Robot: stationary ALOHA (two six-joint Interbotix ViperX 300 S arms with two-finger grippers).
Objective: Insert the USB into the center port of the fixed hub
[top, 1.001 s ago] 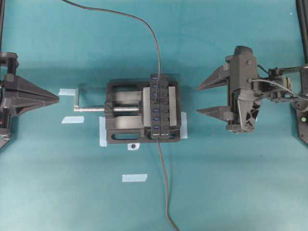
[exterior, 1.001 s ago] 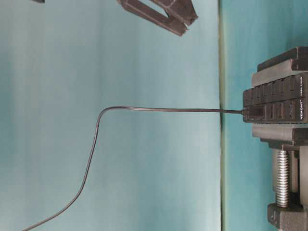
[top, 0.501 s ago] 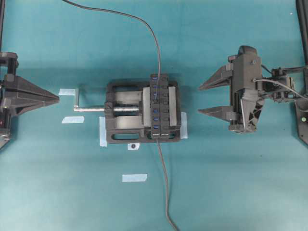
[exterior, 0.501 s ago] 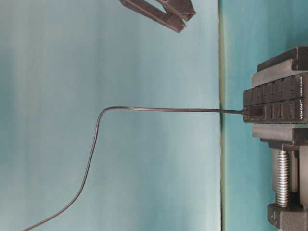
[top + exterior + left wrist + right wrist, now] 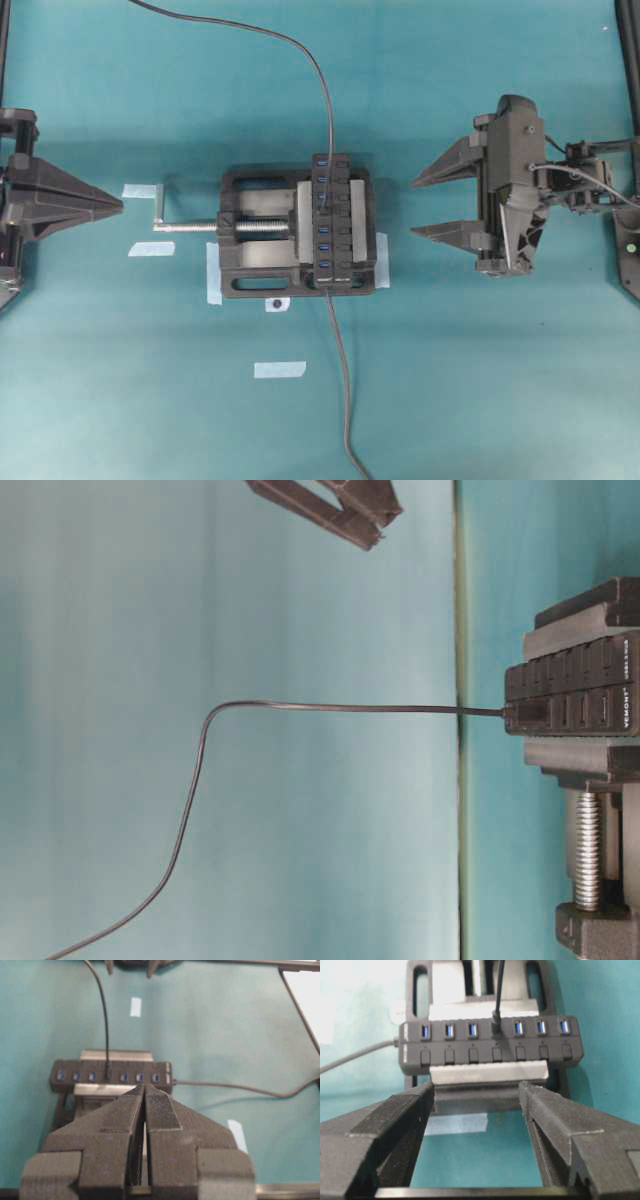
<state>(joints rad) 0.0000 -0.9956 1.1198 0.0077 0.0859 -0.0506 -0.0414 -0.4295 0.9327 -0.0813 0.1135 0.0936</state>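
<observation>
R gripper point(image 5: 428, 206) open wide, nothing between the jaws, hanging right of the vise point(image 5: 262, 236), well apart from it. Fingers point(image 5: 400, 1120) point at the hub point(image 5: 490, 1045) in R wrist view, bare mat between them. L gripper point(image 5: 118, 205) pinched closed, empty, pads point(image 5: 155, 1110) pressed together, parked at far left edge of overhead, tip aimed at the vise handle point(image 5: 160, 212) but clear of it.

USB point(image 5: 497, 1024) is seated in the center port: 4th slot of seven, three blue slots each side still visible in R wrist view, buttons in a row just below. Plug stands straight out of the hub face. Its cable point(image 5: 318, 70) runs from the plug up past the top edge of overhead; table-level view shows the same cable point(image 5: 330, 708) leaving the hub point(image 5: 570, 695) straight, then bending and dropping away.

Hub clamped in the vise jaws, lengthwise across them. Hub's own cord point(image 5: 342, 400) exits the near end and trails off the bottom of overhead. Vise screw point(image 5: 262, 227) runs left to the handle. Tape bits point(image 5: 279, 369) on the mat around the vise, some under its corners.
</observation>
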